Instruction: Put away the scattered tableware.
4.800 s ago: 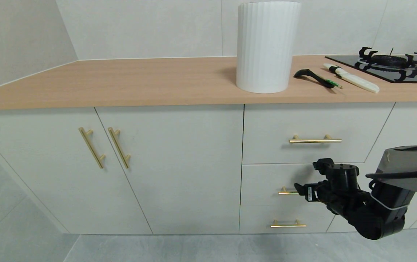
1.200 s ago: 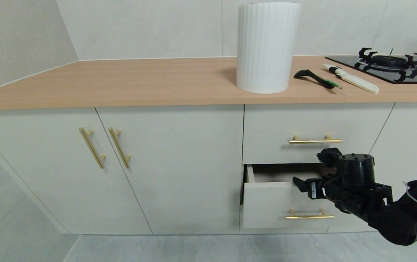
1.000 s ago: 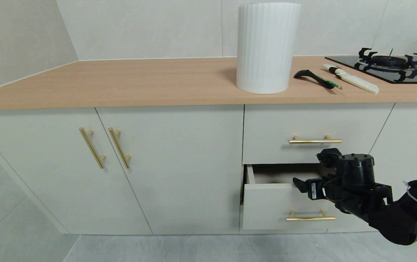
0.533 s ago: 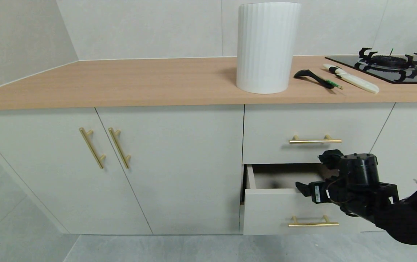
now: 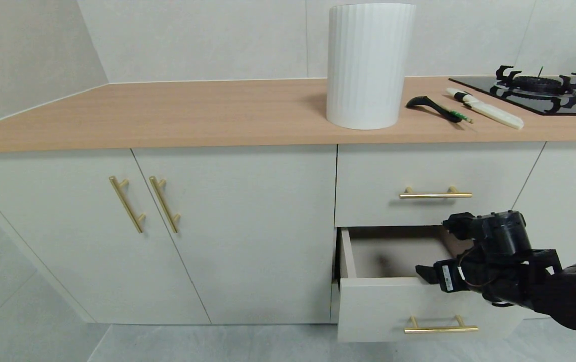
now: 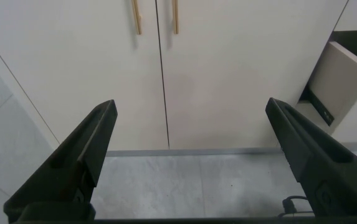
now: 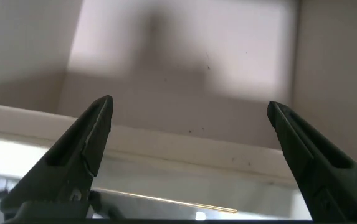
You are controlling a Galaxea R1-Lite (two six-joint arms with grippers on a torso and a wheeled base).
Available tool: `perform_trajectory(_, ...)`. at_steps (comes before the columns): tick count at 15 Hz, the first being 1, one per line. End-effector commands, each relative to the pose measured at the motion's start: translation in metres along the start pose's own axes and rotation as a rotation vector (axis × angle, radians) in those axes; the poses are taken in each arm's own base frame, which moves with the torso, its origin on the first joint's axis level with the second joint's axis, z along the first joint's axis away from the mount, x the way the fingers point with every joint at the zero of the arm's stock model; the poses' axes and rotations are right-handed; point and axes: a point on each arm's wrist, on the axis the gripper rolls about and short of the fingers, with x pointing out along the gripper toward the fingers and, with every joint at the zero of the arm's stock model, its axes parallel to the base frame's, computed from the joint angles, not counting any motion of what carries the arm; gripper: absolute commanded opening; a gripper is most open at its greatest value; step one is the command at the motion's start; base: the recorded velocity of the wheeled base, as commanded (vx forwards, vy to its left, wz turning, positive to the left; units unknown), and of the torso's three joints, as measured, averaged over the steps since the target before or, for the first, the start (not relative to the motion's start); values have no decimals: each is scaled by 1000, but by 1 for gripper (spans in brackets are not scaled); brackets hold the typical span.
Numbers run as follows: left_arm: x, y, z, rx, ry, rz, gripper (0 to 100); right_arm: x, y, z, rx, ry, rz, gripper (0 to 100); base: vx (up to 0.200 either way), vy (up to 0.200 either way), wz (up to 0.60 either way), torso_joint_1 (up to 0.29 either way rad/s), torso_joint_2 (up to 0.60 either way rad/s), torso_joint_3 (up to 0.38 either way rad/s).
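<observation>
- The right gripper (image 5: 438, 247) and its wrist cover the right end of the open drawer (image 5: 383, 304), so I cannot see that corner of the interior.
- From the head view I cannot confirm whether the gripper is touching the drawer front. In the right wrist view the front's top edge runs across between the spread fingers (image 7: 86, 155).
- Right gripper: fingers spread wide, nothing held.
- Left gripper (image 6: 190, 155): fingers also spread wide and empty, facing the cabinet doors (image 6: 228, 68) and the floor.
- The drawer floor shows a dark patch that I cannot identify. I see no items inside.
- The white ribbed cylinder (image 5: 370, 65) is cut off at the top, and the hob (image 5: 539, 93) is cut off at the right edge.
- Tableware sits on the countertop (image 5: 192, 113) between the cylinder and the hob. The black ladle (image 5: 431, 106) and a thin green-tipped utensil (image 5: 461, 117) are touching, and the white knife (image 5: 486, 113) lies just beside them.
- Change: the drawer was shut 4.8 s ago with the right gripper at its handle (image 5: 441, 329). It now stands further out than half a second ago, and the gripper has moved outward with it.
- The tableware has not shifted.
</observation>
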Motion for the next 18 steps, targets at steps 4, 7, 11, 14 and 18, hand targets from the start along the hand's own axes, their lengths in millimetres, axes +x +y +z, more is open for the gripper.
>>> perform_trajectory(4,0,0,0,-1,1,0,100,-16,-2,7,-10,57,3,100,0,0,0,0,0,0)
perform_trajectory(7,0,0,0,1,1,0,100,-24,-3,3,-42,117,39,100,0,0,0,0,0,0)
perform_trajectory(11,0,0,0,1,1,0,100,-38,-2,-3,-116,195,61,100,0,0,0,0,0,0)
perform_trajectory(14,0,0,0,-1,1,0,100,-44,-1,-11,-186,271,72,100,0,0,0,0,0,0)
perform_trajectory(18,0,0,0,1,1,0,100,-52,3,-24,-293,392,101,100,0,0,0,0,0,0)
